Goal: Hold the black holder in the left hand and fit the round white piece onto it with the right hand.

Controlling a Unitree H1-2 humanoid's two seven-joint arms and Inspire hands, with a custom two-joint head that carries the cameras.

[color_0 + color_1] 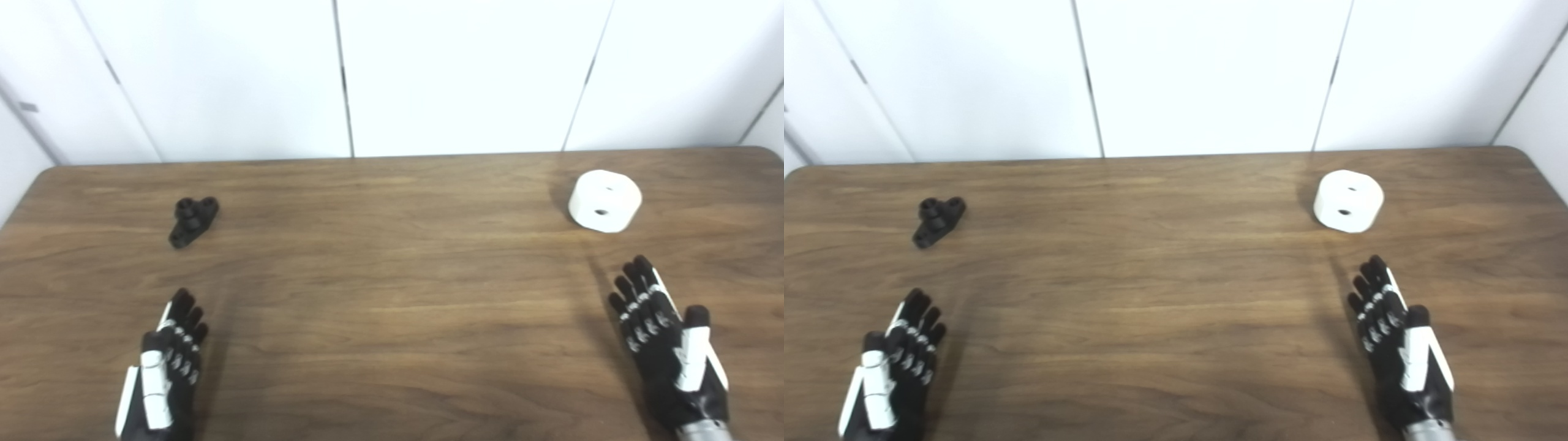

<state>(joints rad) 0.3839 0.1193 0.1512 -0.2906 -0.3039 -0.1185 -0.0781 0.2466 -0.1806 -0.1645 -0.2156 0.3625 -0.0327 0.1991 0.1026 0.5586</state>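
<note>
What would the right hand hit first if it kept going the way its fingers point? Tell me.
Most likely the round white piece. The right hand is open, its fingers aimed up-table and slightly left, toward it. Only bare table lies between, though the hand's height is unclear.

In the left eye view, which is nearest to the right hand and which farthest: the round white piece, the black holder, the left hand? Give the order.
From the right hand:
1. Round white piece, just beyond it, on the right side of the table.
2. Left hand, across the table at the near left.
3. Black holder, far left, beyond the left hand.
</note>
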